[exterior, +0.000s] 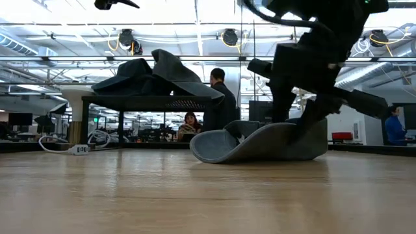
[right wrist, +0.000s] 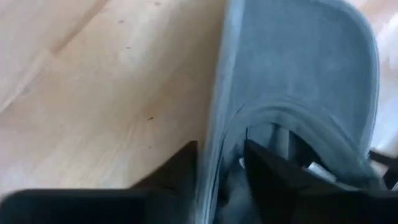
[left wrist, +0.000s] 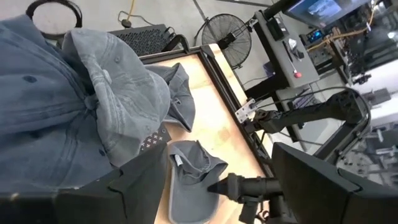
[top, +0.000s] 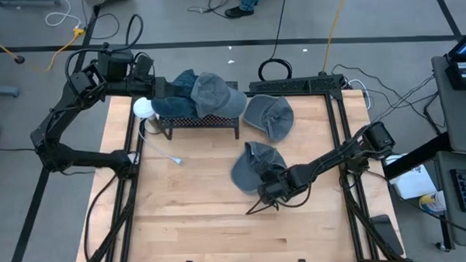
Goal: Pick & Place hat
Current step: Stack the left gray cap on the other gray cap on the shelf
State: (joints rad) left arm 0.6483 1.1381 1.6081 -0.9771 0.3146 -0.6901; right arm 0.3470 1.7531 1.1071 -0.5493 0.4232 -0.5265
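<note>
A grey-blue cap (top: 254, 167) lies on the wooden table, its inside turned toward the right wrist camera (right wrist: 298, 74). In the low view the cap (exterior: 260, 143) rests on the tabletop with its brim curling up. My right gripper (top: 268, 193) is at the cap's near edge and closing on it. Several more caps (top: 204, 93) are piled on a black rack (top: 201, 120). Another cap (top: 269, 116) lies on the table right of the rack. My left gripper (top: 155, 88) hovers open at the rack's left end, beside the pile (left wrist: 74, 93). My right gripper (right wrist: 221, 155) straddles the cap's rim (right wrist: 217, 124), one finger inside the cap and one outside on the table side. It comes slanting down from the table's right near side. The cap still rests on the table (exterior: 260, 159).
A white plug and cable (top: 160, 145) lie left of the rack, also seen as a white cable (exterior: 71, 148) in the low view. Black frame rails (top: 344, 143) border the table. Bare wood (top: 197, 218) spreads across the near half. People stand in the room behind.
</note>
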